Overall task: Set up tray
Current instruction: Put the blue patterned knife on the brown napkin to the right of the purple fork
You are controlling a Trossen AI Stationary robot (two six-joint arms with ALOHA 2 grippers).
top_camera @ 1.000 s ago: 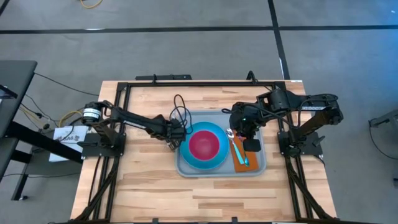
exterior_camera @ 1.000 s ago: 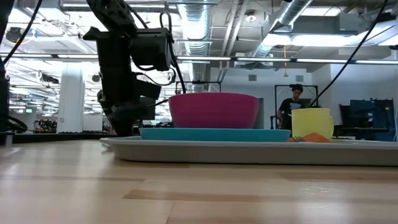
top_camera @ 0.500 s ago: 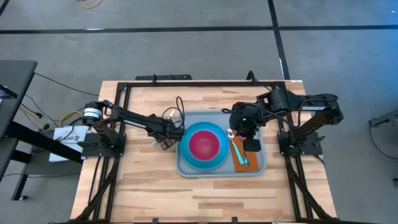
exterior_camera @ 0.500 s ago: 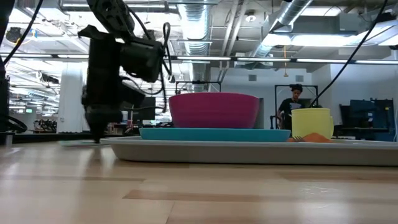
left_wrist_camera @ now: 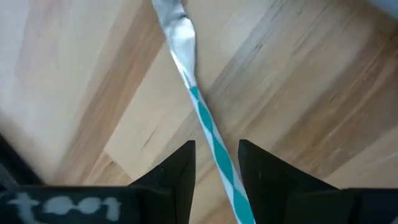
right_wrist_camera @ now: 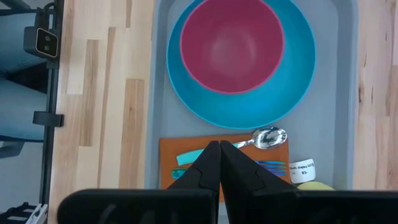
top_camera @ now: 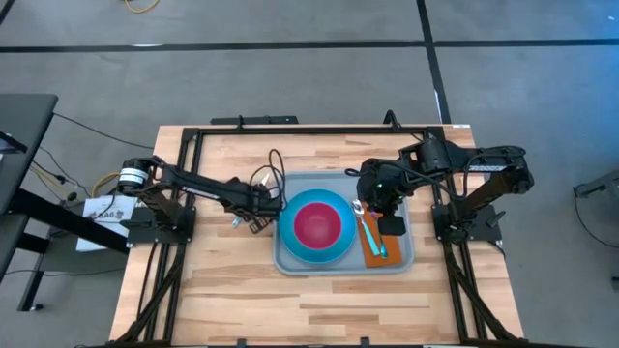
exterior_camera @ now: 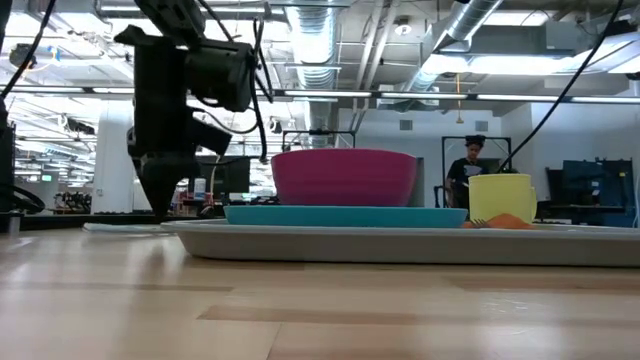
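Striped teal knife [left_wrist_camera: 211, 134] sits between left end effector's [left_wrist_camera: 214, 168] parted fingers over pale wood.

Pink bowl [right_wrist_camera: 232, 47] on blue plate [right_wrist_camera: 292, 93] in the tray [right_wrist_camera: 159, 106] (spoon [right_wrist_camera: 264, 138] on orange mat [right_wrist_camera: 180, 148]).

The left tool [left_wrist_camera: 214, 168] points down with fingers parted, while the right tool [right_wrist_camera: 219, 163] hangs with fingers together.
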